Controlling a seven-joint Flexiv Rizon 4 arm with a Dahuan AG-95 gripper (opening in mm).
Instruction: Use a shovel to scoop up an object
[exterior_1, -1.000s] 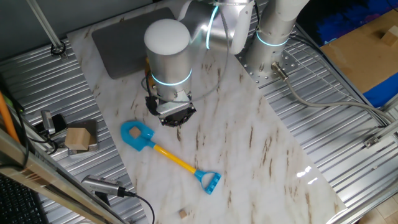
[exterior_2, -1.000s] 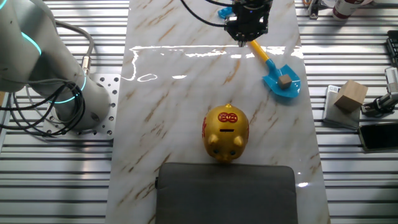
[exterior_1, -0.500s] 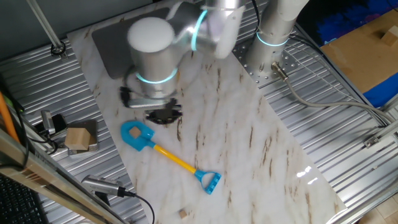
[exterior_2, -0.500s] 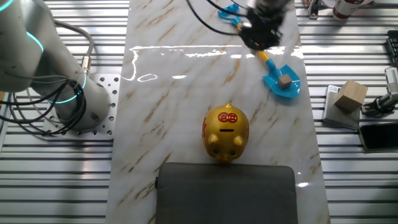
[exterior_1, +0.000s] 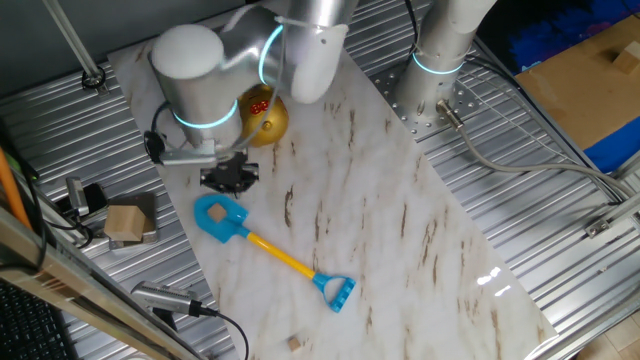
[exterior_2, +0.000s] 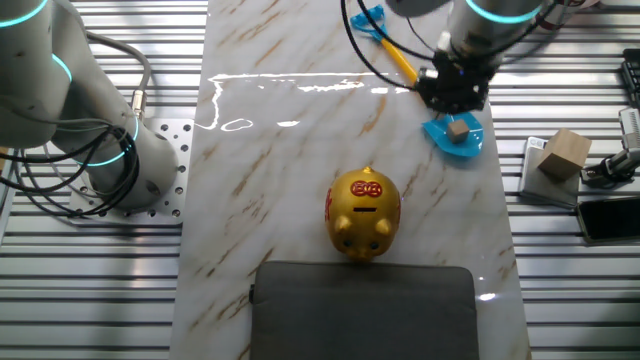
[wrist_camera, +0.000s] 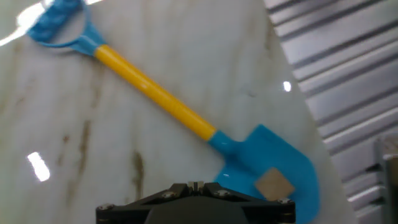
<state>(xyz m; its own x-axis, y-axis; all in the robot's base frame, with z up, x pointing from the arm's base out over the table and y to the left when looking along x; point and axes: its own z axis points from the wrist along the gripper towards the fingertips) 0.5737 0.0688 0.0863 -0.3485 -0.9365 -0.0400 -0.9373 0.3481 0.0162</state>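
Note:
The shovel (exterior_1: 275, 255) lies flat on the marble table, with its light-blue blade (exterior_1: 218, 217) to the left and its blue D-shaped end at the lower right. It also shows in the other fixed view (exterior_2: 455, 138) and the hand view (wrist_camera: 155, 93). The tiny tan cube (exterior_2: 458, 128) rests on the blade, and the hand view shows it too (wrist_camera: 273, 184). My gripper (exterior_1: 230, 180) hangs just above and beside the blade (exterior_2: 452, 92), with its jaws together and empty (wrist_camera: 196, 185).
A gold pig bank (exterior_2: 364, 213) stands mid-table, partly behind my arm in one fixed view (exterior_1: 265, 118). A grey pad (exterior_2: 362, 310) lies beyond it. A larger tan block (exterior_1: 125, 222) sits off the table's left side. Another tiny tan cube (exterior_1: 293, 343) lies near the front edge.
My gripper has moved from over the shovel's shaft toward its blade end, uncovering the pig bank. The shovel and the cube on it have not moved.

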